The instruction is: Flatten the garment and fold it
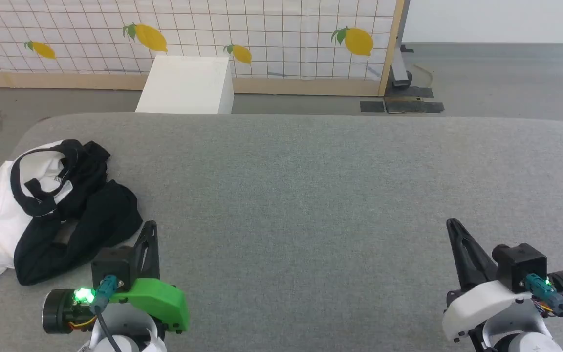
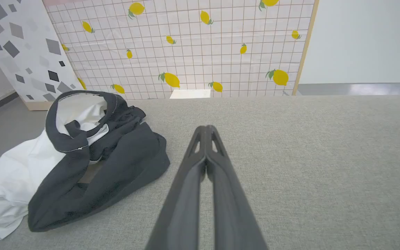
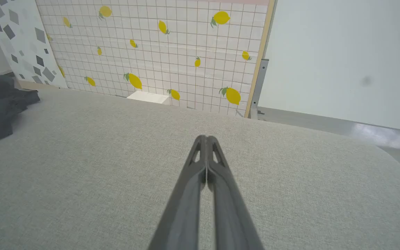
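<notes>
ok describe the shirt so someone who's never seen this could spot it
On the wide grey fabric table, look to its left edge, beside the left gripper. The raglan shirt lies crumpled there, white body, black sleeves, black-trimmed collar; unlike the white box behind the table, it is soft and two-toned.

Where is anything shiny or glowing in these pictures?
Head view: a green light glows, washed out at its middle. Right wrist view: the floor has a pale shiny patch. Left wrist view: soft even light, the garment casts only a faint shadow.
</notes>
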Tool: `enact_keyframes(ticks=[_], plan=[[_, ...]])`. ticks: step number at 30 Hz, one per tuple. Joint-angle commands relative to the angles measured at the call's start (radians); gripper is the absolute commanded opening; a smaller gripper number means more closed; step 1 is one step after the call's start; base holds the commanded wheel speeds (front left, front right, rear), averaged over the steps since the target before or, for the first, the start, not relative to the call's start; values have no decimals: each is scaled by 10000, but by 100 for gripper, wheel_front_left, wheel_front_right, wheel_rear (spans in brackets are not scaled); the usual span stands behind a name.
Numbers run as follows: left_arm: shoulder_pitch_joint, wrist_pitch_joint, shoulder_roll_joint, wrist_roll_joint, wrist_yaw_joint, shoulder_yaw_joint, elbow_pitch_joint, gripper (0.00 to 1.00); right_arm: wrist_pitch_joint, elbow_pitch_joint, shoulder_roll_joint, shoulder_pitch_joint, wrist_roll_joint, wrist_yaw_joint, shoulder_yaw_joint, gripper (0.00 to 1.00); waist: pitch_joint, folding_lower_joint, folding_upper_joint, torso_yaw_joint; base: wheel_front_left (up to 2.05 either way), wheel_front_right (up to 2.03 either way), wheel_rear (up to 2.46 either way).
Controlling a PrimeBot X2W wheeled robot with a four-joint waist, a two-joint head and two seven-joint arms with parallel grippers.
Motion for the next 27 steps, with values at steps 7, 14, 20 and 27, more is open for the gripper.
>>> enact_keyframes(ticks=[7,14,20,27], plan=[[119,12,-34,128,66,30,-30,0,28,-51,22,-184,-62,-17,14,0,0,0,0,0,0,0,0],[119,12,-34,128,66,30,-30,0,28,-51,22,-184,-62,-17,14,0,0,0,0,0,0,0,0],[-2,-3,0,-34,1,-21,3,100,-1,10,-2,5,5,0,-4,100,0,0,0,0,0,0,0],[-71,-111,-2,-127,55,-155,120,100,-83,48,-3,-31,28,-1,-41,100,0,0,0,24,0,0,0]])
